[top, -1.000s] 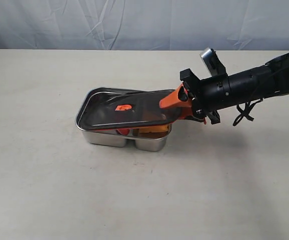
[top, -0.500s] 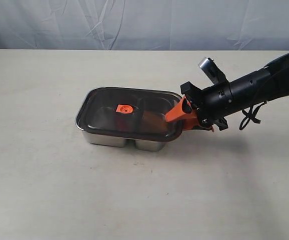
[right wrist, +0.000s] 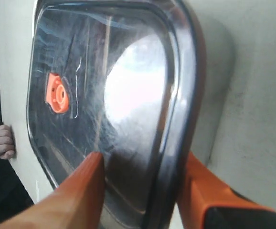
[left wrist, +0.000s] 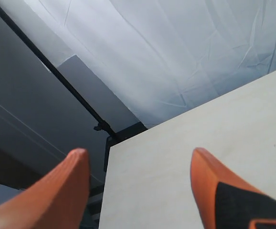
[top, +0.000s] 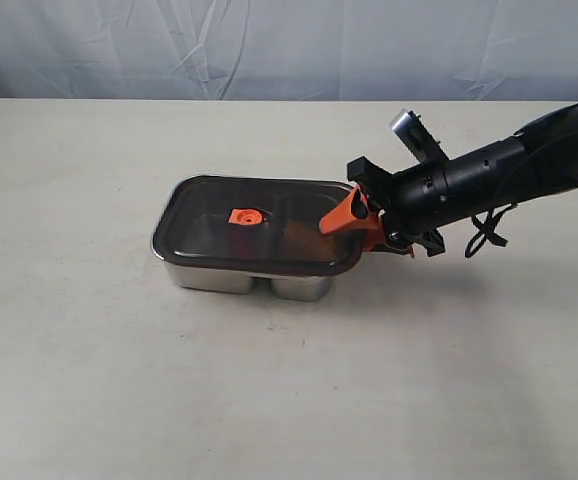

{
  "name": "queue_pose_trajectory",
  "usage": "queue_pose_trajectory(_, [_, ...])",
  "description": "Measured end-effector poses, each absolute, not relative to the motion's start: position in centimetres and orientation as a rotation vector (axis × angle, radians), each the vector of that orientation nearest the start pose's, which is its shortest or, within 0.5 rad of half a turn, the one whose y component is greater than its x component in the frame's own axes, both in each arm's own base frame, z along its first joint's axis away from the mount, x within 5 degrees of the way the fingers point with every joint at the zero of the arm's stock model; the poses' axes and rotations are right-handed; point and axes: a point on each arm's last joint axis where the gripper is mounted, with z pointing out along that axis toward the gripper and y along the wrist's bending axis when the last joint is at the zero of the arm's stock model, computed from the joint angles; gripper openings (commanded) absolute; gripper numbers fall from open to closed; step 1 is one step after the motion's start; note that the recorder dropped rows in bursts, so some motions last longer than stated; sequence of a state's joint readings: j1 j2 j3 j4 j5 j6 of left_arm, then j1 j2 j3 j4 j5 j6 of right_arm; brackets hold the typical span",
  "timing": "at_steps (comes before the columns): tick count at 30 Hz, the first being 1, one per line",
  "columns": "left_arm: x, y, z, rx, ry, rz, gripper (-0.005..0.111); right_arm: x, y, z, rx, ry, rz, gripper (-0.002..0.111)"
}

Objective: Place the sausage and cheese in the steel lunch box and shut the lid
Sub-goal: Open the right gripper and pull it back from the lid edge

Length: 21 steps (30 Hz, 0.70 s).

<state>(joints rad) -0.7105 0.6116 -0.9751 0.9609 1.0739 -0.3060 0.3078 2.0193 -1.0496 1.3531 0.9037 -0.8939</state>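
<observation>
The right arm's fingers (top: 352,216) are spread apart, astride the right end of the lid (top: 209,232). In the right wrist view one orange finger (right wrist: 78,191) lies over the dark top and the other sits outside the rim, which runs between them. I see no clamping on it.

The lid lies flat on the steel lunch box (top: 219,277) and covers it from end to end. Its small orange valve (top: 246,215) sits a little left of the middle. The lid is smoky and catches the light, so I cannot make out the sausage or the cheese beneath it. Only a faint brownish patch shows under the right half.

The box stands on the pale table (top: 119,380), a little left of the centre. Its two rounded compartments show along the near wall below the lid's edge. The black right arm (top: 499,175) reaches in from the right, sloping down to the box.

The left arm's fingers (left wrist: 61,191) are also spread wide and hold nothing. They point across the bare table towards the white cloth (top: 269,45) hung along the far side. They do not show in the exterior view.

A person's hand (right wrist: 0,141) shows just past the table's edge in the right wrist view.
</observation>
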Motion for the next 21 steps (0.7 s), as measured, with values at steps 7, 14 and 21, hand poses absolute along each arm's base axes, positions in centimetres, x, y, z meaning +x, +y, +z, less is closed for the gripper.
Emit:
queue_pose_trajectory(7, [9.28, 0.66, 42.33, 0.395, 1.804, 0.482, 0.059, 31.97, 17.47, 12.74, -0.232, 2.703, 1.37, 0.045])
queue_pose_trajectory(14, [9.28, 0.66, 42.33, 0.395, 1.804, 0.482, 0.059, 32.02, 17.65, 12.75, -0.215, 2.697, 1.367, 0.045])
queue_pose_trajectory(21, [9.28, 0.66, 42.33, 0.395, 1.804, 0.482, 0.059, 32.03, 17.41, 12.97, -0.244, 2.698, 1.333, 0.045])
